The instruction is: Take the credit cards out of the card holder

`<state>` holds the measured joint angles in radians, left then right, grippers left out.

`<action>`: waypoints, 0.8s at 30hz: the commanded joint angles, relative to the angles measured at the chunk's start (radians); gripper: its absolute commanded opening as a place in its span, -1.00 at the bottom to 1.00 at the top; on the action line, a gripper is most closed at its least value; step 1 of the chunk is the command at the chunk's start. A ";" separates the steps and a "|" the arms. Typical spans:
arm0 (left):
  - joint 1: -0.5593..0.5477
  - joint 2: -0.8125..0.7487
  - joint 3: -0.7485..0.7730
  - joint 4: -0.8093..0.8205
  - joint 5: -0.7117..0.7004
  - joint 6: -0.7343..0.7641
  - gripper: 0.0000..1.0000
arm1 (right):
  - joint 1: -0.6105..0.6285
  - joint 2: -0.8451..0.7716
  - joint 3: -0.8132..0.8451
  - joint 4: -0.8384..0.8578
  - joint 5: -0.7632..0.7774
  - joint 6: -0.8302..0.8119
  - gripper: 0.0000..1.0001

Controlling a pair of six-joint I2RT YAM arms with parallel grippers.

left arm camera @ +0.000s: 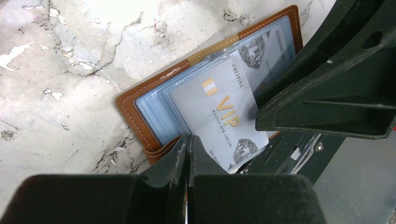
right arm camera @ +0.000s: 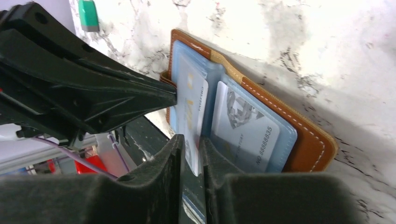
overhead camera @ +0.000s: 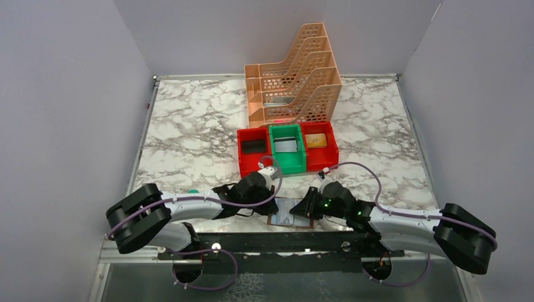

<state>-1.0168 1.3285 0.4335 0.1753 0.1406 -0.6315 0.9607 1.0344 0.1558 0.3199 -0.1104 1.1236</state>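
- Brown leather with pale stitching: the card holder point(left arm camera: 128, 107) lies open and flat at the near edge of the table, between the two grippers and in front of the bins. Its grey-blue clear pockets face up.
- A silvery VIP card point(left arm camera: 219, 112) sits askew over one half of the holder. It is partly out of its pocket, and one corner pokes past the holder's near edge.
- A second card point(right arm camera: 243, 126), with a diamond print, is tucked fully inside the clear pocket of the other half.
- The right gripper point(right arm camera: 190, 142) is closing on the VIP card: the card's edge runs down between its two fingers.
- The left gripper point(left arm camera: 188, 142) has its fingers pressed tight together at the holder's left edge, just beside the VIP card. Whether anything thin is nipped between them cannot be told.
- The white marble-patterned table point(overhead camera: 189, 126) carries everything.
- Behind the holder, a green bin point(overhead camera: 275, 154) stands between two red bins point(overhead camera: 242, 157), all three touching in a row.
- A peach perforated file rack point(overhead camera: 296, 75) stands just behind the bins.
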 commanded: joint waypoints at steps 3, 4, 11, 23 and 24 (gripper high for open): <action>-0.006 0.000 0.007 -0.087 -0.052 0.007 -0.93 | -0.027 0.038 -0.027 0.061 -0.086 -0.011 -0.87; -0.006 -0.001 0.010 -0.094 -0.057 0.007 -0.93 | -0.033 0.053 -0.032 0.085 -0.100 -0.012 -0.96; -0.006 -0.022 0.031 -0.158 -0.123 0.008 -0.94 | -0.070 0.072 -0.054 0.120 -0.162 -0.027 -0.99; -0.006 -0.127 0.058 -0.155 -0.163 0.005 -0.66 | -0.116 0.039 -0.072 0.017 -0.138 -0.079 -0.99; -0.006 -0.132 0.056 -0.136 -0.146 0.008 -0.61 | -0.116 0.044 -0.075 0.027 -0.138 -0.076 -0.99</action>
<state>-1.0214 1.2278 0.4641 0.0154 -0.0032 -0.6308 0.8532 1.0664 0.1005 0.3595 -0.2359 1.0718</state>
